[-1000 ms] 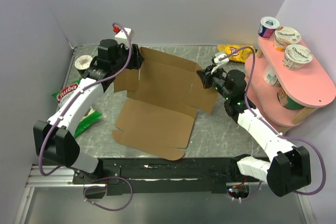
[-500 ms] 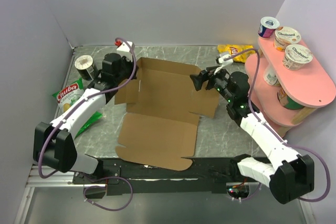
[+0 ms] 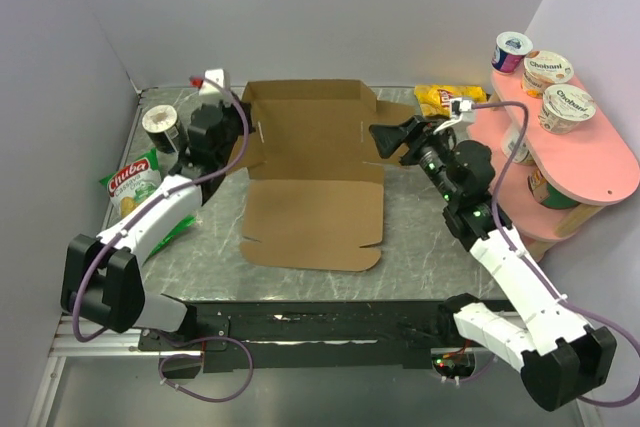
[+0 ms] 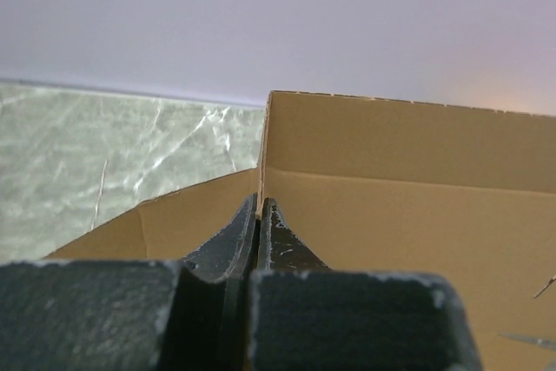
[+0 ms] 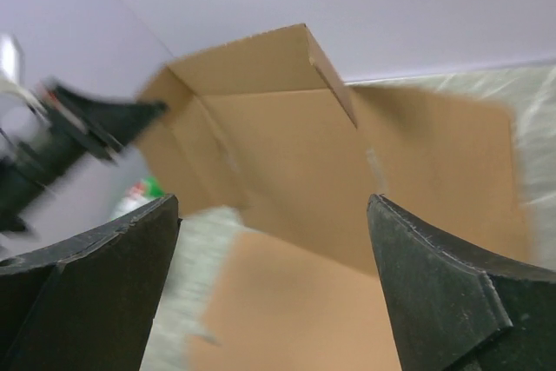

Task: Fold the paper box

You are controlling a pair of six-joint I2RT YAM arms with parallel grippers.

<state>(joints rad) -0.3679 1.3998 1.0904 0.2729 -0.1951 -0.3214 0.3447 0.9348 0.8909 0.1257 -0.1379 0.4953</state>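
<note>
- left gripper (image 3: 242,135) pinching paper box (image 3: 315,197) left flap
- right gripper (image 3: 385,137) spread, beside box
- three yogurt cups (image 3: 547,69) to its right
- one green snack bag (image 3: 135,187) left of left gripper

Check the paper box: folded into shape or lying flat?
Partly folded: on the paper box, the far panel is raised, the near panel lies flat.

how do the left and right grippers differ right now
The left gripper is shut, and its fingers appear to pinch the left edge of the paper box. The right gripper stands wide open with nothing between its fingers. The left one is at the box's left flap, touching cardboard, while the right one is at the box's right side, apart from it in the wrist view. Both have dark fingers and face the box.
</note>
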